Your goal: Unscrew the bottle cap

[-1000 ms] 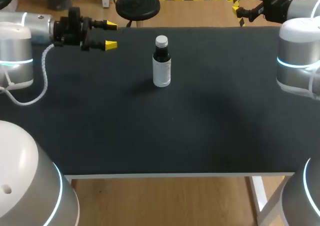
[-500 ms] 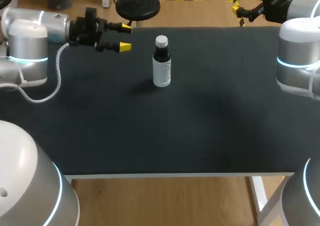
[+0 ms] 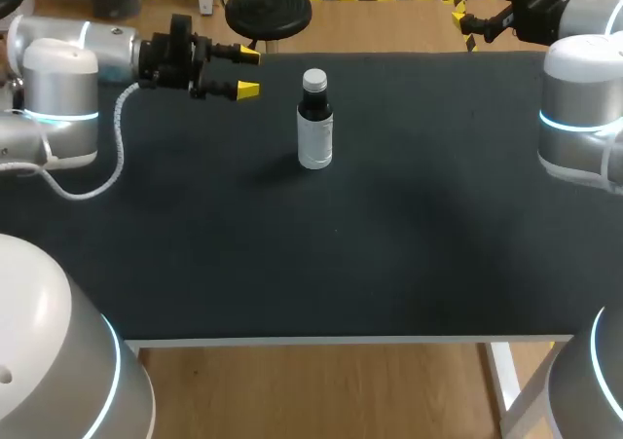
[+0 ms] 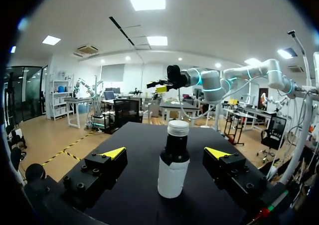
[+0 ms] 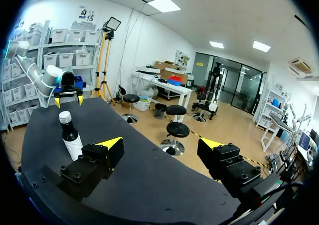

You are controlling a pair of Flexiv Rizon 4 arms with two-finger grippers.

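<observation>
Left claw (image 3: pixel 248 74) hangs over the table's (image 3: pixel 389 254) far left part, fingers spread, holding nothing. Its yellow tips point at the bottle (image 3: pixel 314 128), which stands ahead of it, near but apart. The bottle is upright at the table's far middle, its white cap (image 3: pixel 313 77) on. Right claw (image 3: pixel 477 3), also spread and holding nothing, sits at the far right corner, well apart from the bottle.

The head camera is looking down on the whole table (image 3: pixel 409 264) from above and behind, from afar. The left wrist camera is sitting low and very near the bottle (image 4: pixel 172 177), at its 10 o'clock, facing across the table. The right wrist camera is watching from 2 o'clock, farther off. All three views are sharing the bottle.
</observation>
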